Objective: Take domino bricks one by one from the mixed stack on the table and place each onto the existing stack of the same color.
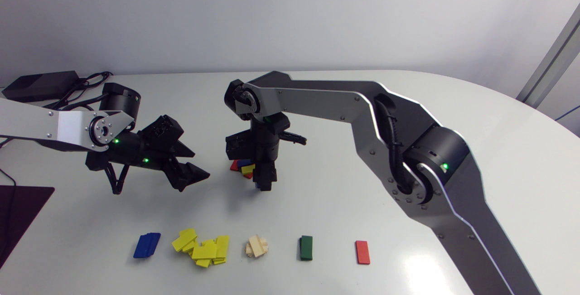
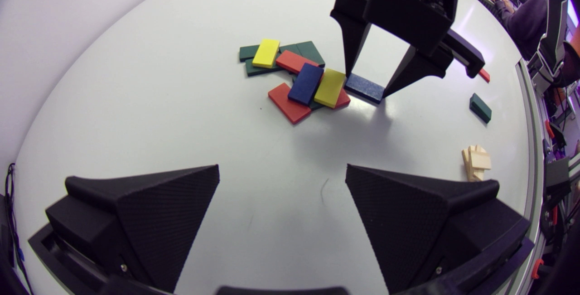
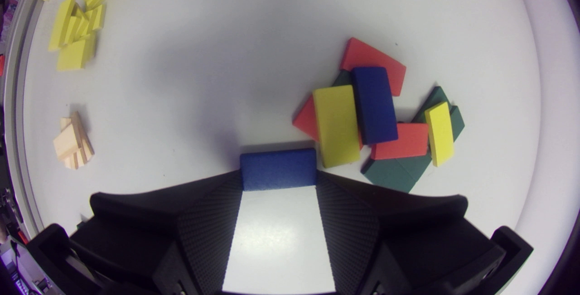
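The mixed pile (image 1: 242,167) of red, blue, yellow and green domino bricks lies mid-table, partly hidden behind my right arm in the head view. My right gripper (image 3: 277,175) points down at the pile's near edge. It is shut on a single blue brick (image 3: 277,168) lying flat on the table beside a yellow brick (image 3: 336,125). The left wrist view shows that blue brick (image 2: 364,88) pinched between the right gripper's fingertips (image 2: 352,69). My left gripper (image 1: 199,166) hovers open and empty left of the pile (image 2: 303,82).
Along the front edge lie sorted stacks: blue (image 1: 147,245), a loose yellow heap (image 1: 202,247), natural wood (image 1: 257,246), green (image 1: 306,247) and red (image 1: 362,252). A black box with cables (image 1: 41,84) sits at the back left.
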Controlling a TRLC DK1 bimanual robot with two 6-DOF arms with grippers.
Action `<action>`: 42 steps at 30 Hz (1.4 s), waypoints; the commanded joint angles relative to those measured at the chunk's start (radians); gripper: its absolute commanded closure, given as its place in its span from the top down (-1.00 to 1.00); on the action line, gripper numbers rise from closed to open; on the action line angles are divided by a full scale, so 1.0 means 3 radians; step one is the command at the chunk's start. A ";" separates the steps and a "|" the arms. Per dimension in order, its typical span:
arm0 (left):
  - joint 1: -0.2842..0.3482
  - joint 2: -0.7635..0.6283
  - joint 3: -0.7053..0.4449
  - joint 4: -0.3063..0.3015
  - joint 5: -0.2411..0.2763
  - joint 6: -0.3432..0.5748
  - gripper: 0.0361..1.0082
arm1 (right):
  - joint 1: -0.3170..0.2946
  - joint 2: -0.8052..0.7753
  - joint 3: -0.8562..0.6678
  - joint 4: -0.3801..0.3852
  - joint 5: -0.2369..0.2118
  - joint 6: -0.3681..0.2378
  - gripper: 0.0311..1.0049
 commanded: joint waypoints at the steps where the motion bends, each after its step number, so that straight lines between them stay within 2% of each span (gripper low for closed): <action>1: 0.0045 -0.0074 0.0040 -0.0051 0.0039 0.0072 0.97 | 0.0030 -0.0119 -0.0157 -0.0017 0.0019 0.0047 -0.48; 6: 0.0097 -0.0217 0.0025 -0.0066 0.0039 -0.0015 0.97 | 0.0112 -0.0461 -0.0377 0.0050 0.0014 0.0124 -0.48; 8: 0.0107 -0.0345 -0.0006 -0.0138 0.0039 -0.0056 0.97 | 0.0158 -0.0589 -0.0464 0.0075 0.0009 0.0170 -0.48; 12: 0.0132 -0.0646 -0.0134 -0.0143 0.0034 -0.0178 0.97 | 0.0250 -0.0743 -0.0526 0.0096 -0.0027 0.0267 -0.48; 17: 0.0357 -0.0871 -0.0170 -0.0148 0.0008 -0.0291 0.97 | 0.0424 -0.0819 -0.0515 0.0096 -0.0104 0.0435 -0.48; 24: 0.0807 -0.0912 -0.0206 -0.0148 -0.0012 -0.0373 0.97 | 0.0710 -0.0666 -0.0398 0.0167 -0.0114 0.0640 -0.48; 27: 0.0935 -0.0968 -0.0287 -0.0143 -0.0012 -0.0373 0.97 | 0.0797 -0.0559 -0.0260 0.0172 -0.0119 0.0706 -0.48; 35: 0.1186 -0.1142 -0.0492 -0.0117 -0.0017 -0.0368 0.97 | 0.1007 -0.0298 0.0175 0.0024 -0.0155 0.0860 -0.48; 42: 0.1267 -0.1275 -0.0615 -0.0112 -0.0012 -0.0357 0.97 | 0.1129 -0.0236 0.0241 0.0029 -0.0181 0.0947 -0.48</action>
